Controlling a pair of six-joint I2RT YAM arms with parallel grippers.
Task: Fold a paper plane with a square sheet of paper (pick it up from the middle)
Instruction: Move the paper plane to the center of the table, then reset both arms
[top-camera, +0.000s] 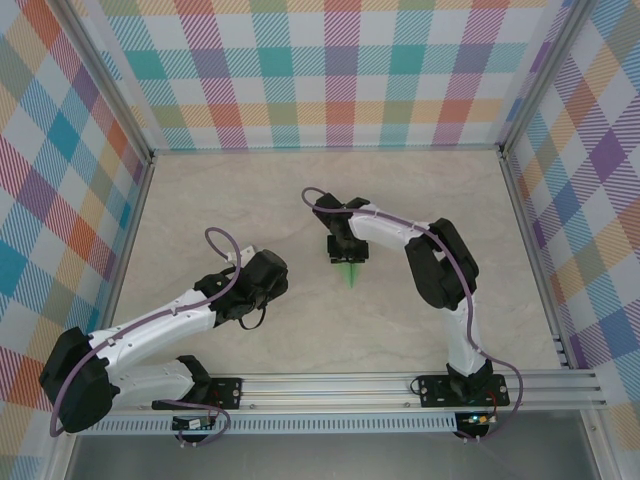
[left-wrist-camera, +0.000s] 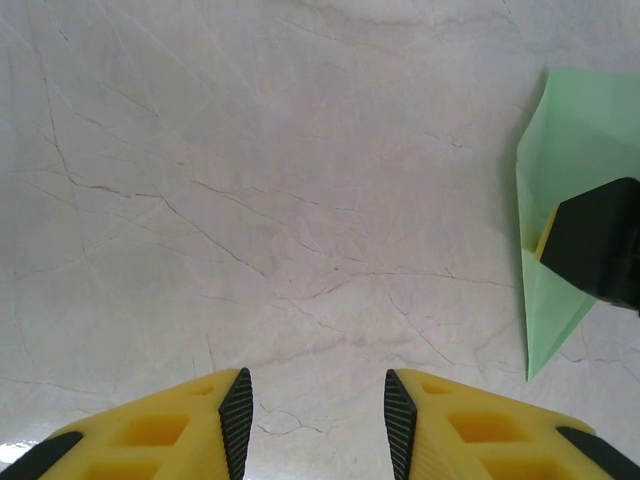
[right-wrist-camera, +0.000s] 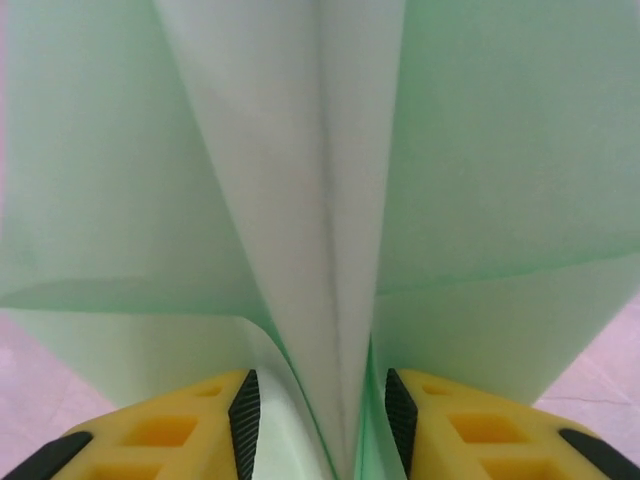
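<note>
Spreading under both arms, the pale marbled table (top-camera: 250, 190) carries the scene, with plaid walls (top-camera: 340, 70) on three sides. The left arm (top-camera: 150, 335) reaches in from its base and ends to the left of the right fingers, well short of them. The right arm (top-camera: 440, 265) bends back toward the middle of the table, its wrist turned down over the paper.

The left fingers (left-wrist-camera: 200, 430) stand apart with only bare table between their black pads; they hold nothing. From the left wrist view, the paper lies ahead of them and off to their right.

The right fingers (right-wrist-camera: 190, 430) are also parted, one on each side of the upright central fold. That fold rises between the pads, nearer the right one, and is not pressed flat. Whether either pad touches the paper cannot be told.

The paper plane (top-camera: 352, 272) is light green and pointed. It lies on the table directly under the right fingers, its wings (right-wrist-camera: 500, 150) spreading to both sides of them, its tip poking out toward the arm bases.
</note>
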